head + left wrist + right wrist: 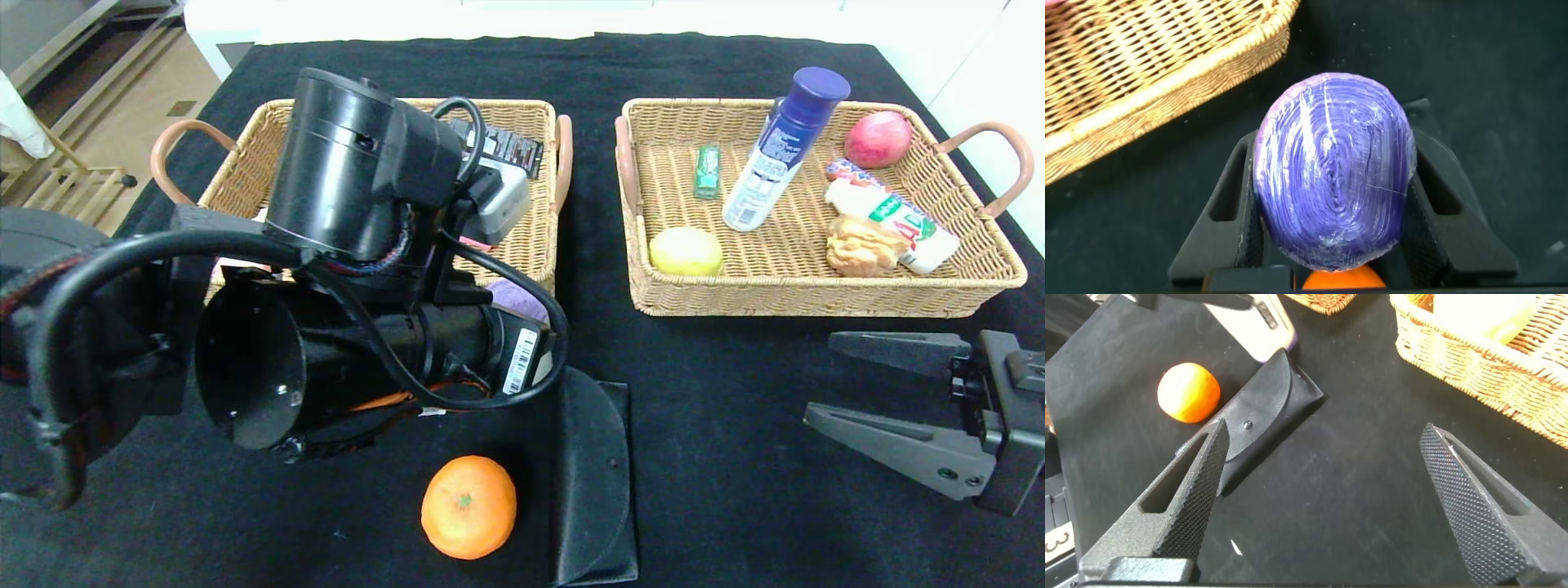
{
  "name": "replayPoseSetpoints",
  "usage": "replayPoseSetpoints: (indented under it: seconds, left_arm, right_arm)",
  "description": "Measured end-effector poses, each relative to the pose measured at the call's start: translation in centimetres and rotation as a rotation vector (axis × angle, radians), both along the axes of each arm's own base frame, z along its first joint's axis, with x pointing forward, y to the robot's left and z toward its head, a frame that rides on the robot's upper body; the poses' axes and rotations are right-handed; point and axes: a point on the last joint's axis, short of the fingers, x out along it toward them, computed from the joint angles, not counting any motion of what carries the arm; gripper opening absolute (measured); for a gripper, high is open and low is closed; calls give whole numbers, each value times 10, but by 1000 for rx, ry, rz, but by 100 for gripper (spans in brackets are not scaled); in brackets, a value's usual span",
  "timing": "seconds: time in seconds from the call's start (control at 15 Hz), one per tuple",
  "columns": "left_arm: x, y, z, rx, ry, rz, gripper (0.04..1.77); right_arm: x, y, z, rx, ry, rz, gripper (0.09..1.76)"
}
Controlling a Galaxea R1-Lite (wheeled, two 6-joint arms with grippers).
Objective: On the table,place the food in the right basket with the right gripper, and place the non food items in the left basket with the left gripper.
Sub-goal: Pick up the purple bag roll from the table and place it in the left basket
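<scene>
Head view: left pincer (522, 306) is hanging at the left basket (245, 155) near rim; right pincer (886, 392) is idling open over the bench (735, 490), orange (469, 506) beside the pouch (592, 482).

Left wrist view: fingers (1229, 216) are clamping the purple plastic-wrapped item (1331, 167) outside the rim, so it could clip the wicker or drop short.

Right wrist view: nothing is sitting between the spread fingers (1184, 502).

Bright, even light falls on my worktop (718, 408) from above, and its black cloth swallows most shadows. The pale floor beyond the far edge is washed out to near white. From my head, my own left arm (343, 269) looms large and close, with soft glints on its glossy casing. The orange (469, 506) shows a mild sheen. At my left wrist, the purple wrapped item (1331, 192) fills the view, streaked with glare. My right fingers (1188, 498) look sharp, their pad texture clear.
</scene>
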Motion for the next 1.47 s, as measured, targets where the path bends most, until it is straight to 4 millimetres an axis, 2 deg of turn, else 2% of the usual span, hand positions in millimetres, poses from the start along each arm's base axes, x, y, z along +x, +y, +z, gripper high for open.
replayPoseSetpoints:
  seconds: [0.47, 0.73, 1.13, 1.47]
  left_arm:
    - [-28, 27, 23, -125, -17, -33, 94]
    - [-34, 41, 37, -174, -51, -21, 94]
    - [-17, 64, 73, -262, -160, 59, 94]
    - [18, 59, 81, -292, -214, 109, 94]
  right_arm:
    - [1, 1, -3, -6, 11, 5, 171]
    - [2, 2, -4, -8, 15, 8, 171]
    - [2, 2, -4, -8, 16, 9, 171]
    - [2, 2, -4, -8, 15, 8, 171]
